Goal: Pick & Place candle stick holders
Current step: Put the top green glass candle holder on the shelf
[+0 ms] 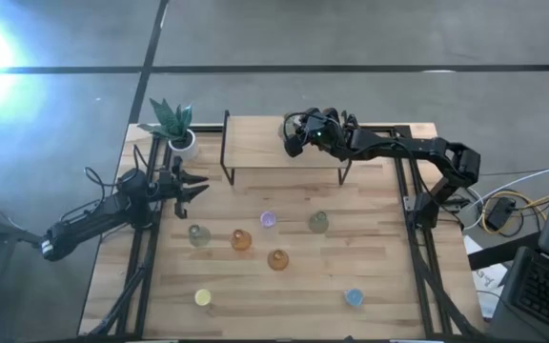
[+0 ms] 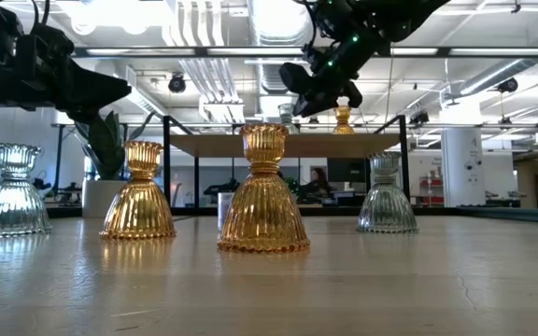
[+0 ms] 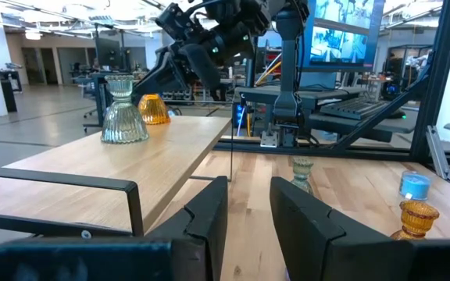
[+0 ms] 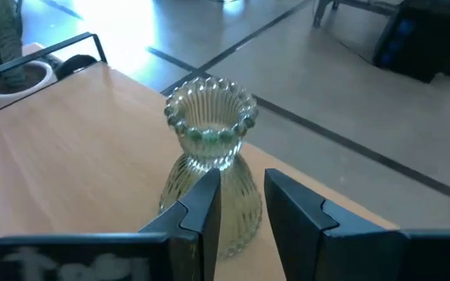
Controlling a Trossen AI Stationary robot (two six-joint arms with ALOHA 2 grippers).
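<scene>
**Right gripper over the raised shelf beside a clear glass holder; left arm waits near the plant.**

We record the right gripper (image 4: 241, 204) above the raised wooden shelf (image 1: 255, 143), its 2 fingers slightly apart with the clear ribbed glass candle stick holder (image 4: 208, 168) just beyond them, standing upright and not clamped. In the left wrist view we see an amber glass holder (image 3: 154, 109) behind the clear one on that shelf. The left gripper (image 1: 198, 187) hangs at the table's left side, fingers apart and holding nothing, near the potted green plant (image 1: 174, 125). On the wooden table (image 1: 389, 276) we count 7 holders standing apart: 2 amber, 2 grey-green, 1 purple, 1 yellow, 1 blue.
</scene>
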